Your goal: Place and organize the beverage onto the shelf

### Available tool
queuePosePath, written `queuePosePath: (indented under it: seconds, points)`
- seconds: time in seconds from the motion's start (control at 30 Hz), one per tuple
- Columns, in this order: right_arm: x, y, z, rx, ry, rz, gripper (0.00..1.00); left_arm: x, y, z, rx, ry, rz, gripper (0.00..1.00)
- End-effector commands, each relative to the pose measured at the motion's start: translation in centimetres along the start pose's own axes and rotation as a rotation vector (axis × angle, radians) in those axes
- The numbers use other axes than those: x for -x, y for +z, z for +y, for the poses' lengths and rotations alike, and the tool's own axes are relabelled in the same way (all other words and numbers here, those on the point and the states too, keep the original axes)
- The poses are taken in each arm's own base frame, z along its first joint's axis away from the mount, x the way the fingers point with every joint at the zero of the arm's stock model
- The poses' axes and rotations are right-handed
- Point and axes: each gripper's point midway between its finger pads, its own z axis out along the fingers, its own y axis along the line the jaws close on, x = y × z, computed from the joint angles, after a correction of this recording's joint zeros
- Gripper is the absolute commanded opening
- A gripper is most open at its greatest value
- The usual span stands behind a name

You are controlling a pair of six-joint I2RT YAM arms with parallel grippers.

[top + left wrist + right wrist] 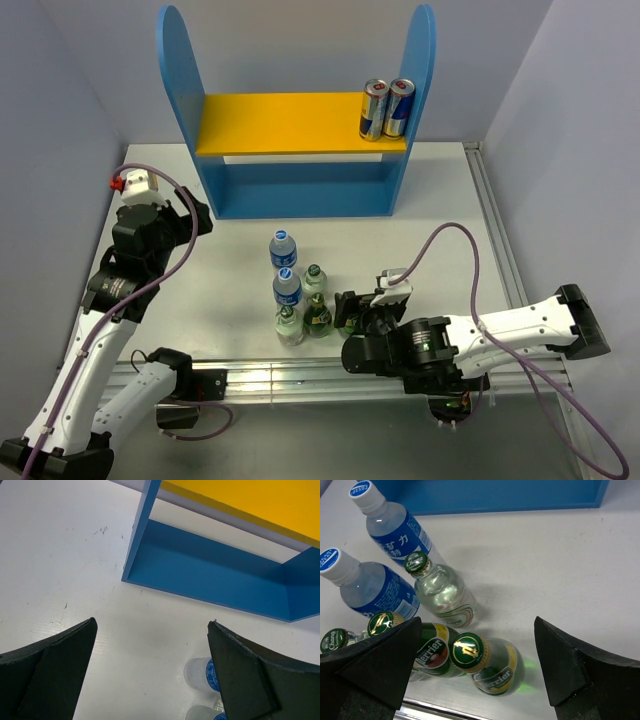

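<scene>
Standing at the 3 o'clock end of the yellow board [280,120] of the shelf [300,185], two cans [387,108] are placed, while water bottles [287,288] and glass bottles [318,318] (clustered on the table [450,230], at the shelf's 6 o'clock) wait, both arms' jaws spread empty.

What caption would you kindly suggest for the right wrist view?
Open right gripper aimed at two green Perrier bottles, water bottles and the blue shelf beyond.
</scene>
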Motion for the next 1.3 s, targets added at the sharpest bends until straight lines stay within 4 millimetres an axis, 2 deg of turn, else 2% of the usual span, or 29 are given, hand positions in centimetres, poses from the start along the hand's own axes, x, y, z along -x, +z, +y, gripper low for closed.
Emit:
queuePosePath:
  seconds: [0.0, 0.17, 0.33, 0.47, 0.5, 0.57, 0.6, 0.63, 0.67, 0.7, 0.77, 0.9, 1.1, 1.27]
  points:
    - [-0.3, 0.3, 1.6, 0.020, 0.056, -0.016, 1.00, 0.2, -0.2, 0.3, 0.008, 0.011, -0.011, 0.99]
    - [-1.6, 0.7, 1.3, 0.003, 0.045, -0.004, 0.97, 0.2, -0.1, 0.3, 0.012, 0.013, -0.008, 0.99]
    - [-2.7, 1.0, 0.3, -0.013, 0.054, 0.008, 0.84, 0.2, -0.1, 0.3, 0.008, 0.013, -0.009, 0.99]
    - [-3.5, 1.5, -0.4, -0.031, 0.033, 0.015, 0.65, 0.3, -0.3, 0.2, 0.005, 0.013, -0.014, 0.99]
    - [-3.6, 1.6, -0.4, -0.035, 0.033, 0.017, 0.54, 0.2, -0.2, 0.2, 0.005, 0.014, -0.010, 0.99]
    - [-3.9, 1.9, -0.7, -0.047, 0.024, 0.023, 0.47, 0.2, -0.2, 0.2, 0.005, 0.014, -0.009, 0.99]
    - [-3.9, 2.1, -0.9, -0.052, 0.020, 0.022, 0.34, 0.3, -0.2, 0.2, 0.004, 0.014, -0.011, 0.99]
    - [-3.9, 2.2, -1.0, -0.056, 0.013, 0.021, 0.26, 0.2, -0.2, 0.2, 0.004, 0.015, -0.008, 0.99]
    - [-3.9, 2.3, -1.0, -0.060, 0.016, 0.022, 0.09, 0.2, -0.2, 0.2, 0.006, 0.015, -0.008, 0.99]
    - [-3.8, 2.4, -1.2, -0.066, 0.012, 0.021, 0.03, 0.2, -0.2, 0.2, 0.006, 0.016, -0.008, 0.99]
    - [-3.4, 2.5, -1.2, -0.077, -0.005, 0.015, 0.00, 0.2, -0.2, 0.2, 0.006, 0.016, -0.008, 0.99]
    - [-1.2, 2.3, -0.8, -0.093, -0.032, -0.022, 0.00, 0.2, -0.3, 0.2, 0.003, 0.016, -0.007, 0.99]
    - [3.4, 1.7, 0.7, -0.099, -0.062, -0.080, 0.00, 0.5, -0.5, 0.2, -0.002, 0.012, -0.021, 0.99]
    - [8.8, 1.1, 2.4, -0.109, -0.086, -0.151, 0.00, 0.4, -0.5, 0.1, -0.008, 0.014, -0.015, 0.99]
